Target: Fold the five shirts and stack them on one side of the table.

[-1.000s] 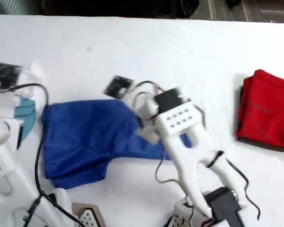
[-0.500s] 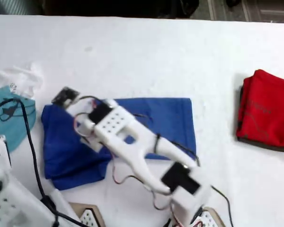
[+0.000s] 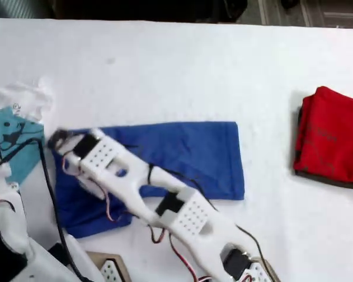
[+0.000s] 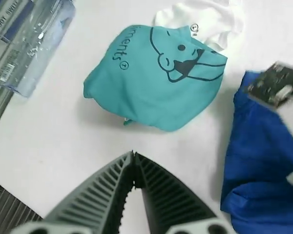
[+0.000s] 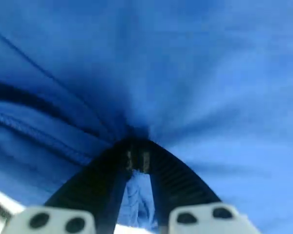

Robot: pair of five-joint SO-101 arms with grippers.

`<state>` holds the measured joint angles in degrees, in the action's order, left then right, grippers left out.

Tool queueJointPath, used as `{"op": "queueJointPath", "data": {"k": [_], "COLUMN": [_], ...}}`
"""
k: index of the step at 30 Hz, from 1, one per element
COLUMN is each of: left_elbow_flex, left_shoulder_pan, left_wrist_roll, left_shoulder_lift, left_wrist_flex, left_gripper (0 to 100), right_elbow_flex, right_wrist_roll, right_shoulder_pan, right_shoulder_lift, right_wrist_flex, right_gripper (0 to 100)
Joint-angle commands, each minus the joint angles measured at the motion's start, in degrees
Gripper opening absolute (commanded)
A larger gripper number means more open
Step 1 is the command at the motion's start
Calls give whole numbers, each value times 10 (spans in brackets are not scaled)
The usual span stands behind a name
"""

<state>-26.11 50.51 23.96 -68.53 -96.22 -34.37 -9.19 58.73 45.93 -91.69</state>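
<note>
Right claw (image 5: pixel 136 152) pinched shut on a bunched fold of the blue shirt (image 3: pixel 194 153), lying mid-table | left claw (image 4: pixel 133 158) closed, empty, near the teal shirt (image 4: pixel 156 83) | cloth looks light, limp; likely best held at a hem or corner.

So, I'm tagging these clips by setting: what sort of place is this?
Likely a robotics lab bench: a white table, a wired robot arm over the blue shirt, and a folded red shirt set aside.
</note>
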Motion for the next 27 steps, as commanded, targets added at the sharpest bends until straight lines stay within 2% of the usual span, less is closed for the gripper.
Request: {"op": "queueJointPath", "data": {"k": [1,7,10,14,18,23,27], "left_elbow_flex": [0,-2,-3,-3,-4,-4,1], "left_shoulder_pan": [3,3,3,3,1,0,2], "left_wrist_roll": [-1,-1,-1,-1,-3,-2,0], "left_shoulder_lift": [-17,-41,-49,-53,-53,-53,-53], "left_wrist_flex": [1,1,0,0,0,0,0], "left_gripper": [24,24,24,24,24,24,24], "right_elbow_flex": [-1,152,182,156,111,56,-23], "right_wrist_roll": [-30,-62,-62,-61,-61,-66,-66], "right_shoulder_pan": [14,31,27,-11,-51,-43,-34], "right_shoulder_lift": [0,-90,-144,-185,-167,-91,-1], "right_wrist_flex": [-73,-70,-68,-43,34,123,148], "right_gripper": [19,19,19,19,19,19,19]}}
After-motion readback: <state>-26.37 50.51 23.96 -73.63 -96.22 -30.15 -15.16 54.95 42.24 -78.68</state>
